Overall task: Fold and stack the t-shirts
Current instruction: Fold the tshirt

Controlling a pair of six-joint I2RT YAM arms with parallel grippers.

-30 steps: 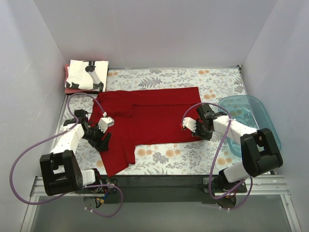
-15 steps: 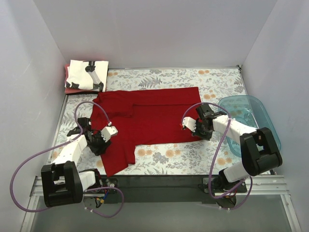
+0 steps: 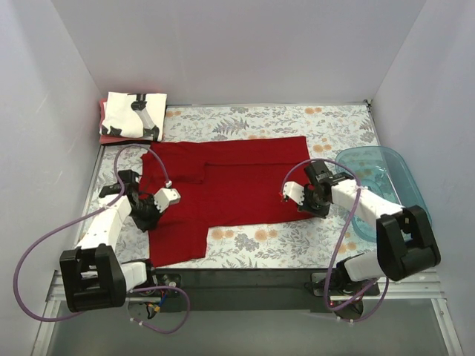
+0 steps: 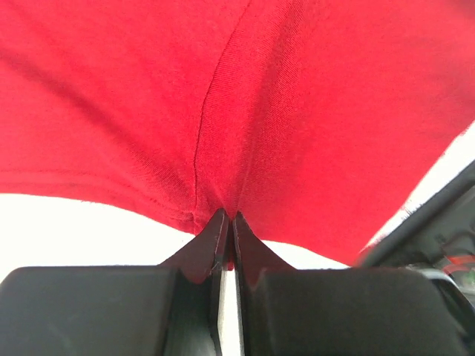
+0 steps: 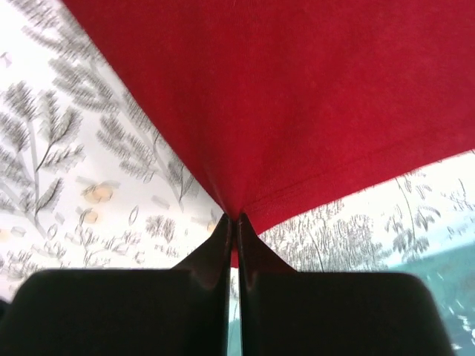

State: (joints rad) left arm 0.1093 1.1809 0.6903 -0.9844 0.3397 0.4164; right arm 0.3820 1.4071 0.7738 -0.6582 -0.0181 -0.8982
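Note:
A large dark red t-shirt point(image 3: 223, 182) lies spread across the middle of the table. My left gripper point(image 3: 148, 211) is shut on its left edge, and in the left wrist view the red cloth point(image 4: 297, 111) is pinched at the hem between the jaws point(image 4: 228, 219). My right gripper point(image 3: 308, 202) is shut on the shirt's lower right corner, where the red cloth point(image 5: 297, 96) puckers into the closed jaws point(image 5: 236, 219). A folded white t-shirt with black print point(image 3: 133, 115) rests on a reddish-pink one point(image 3: 110, 139) at the far left corner.
A translucent teal tub point(image 3: 378, 185) stands at the table's right edge, close to my right arm. The floral table cloth point(image 3: 297, 237) covers the table. Grey walls close in the left, back and right sides.
My left gripper has closed on the shirt's left edge and pulled its lower flap leftward and flatter. My right gripper stayed shut on the corner and shifted slightly right.

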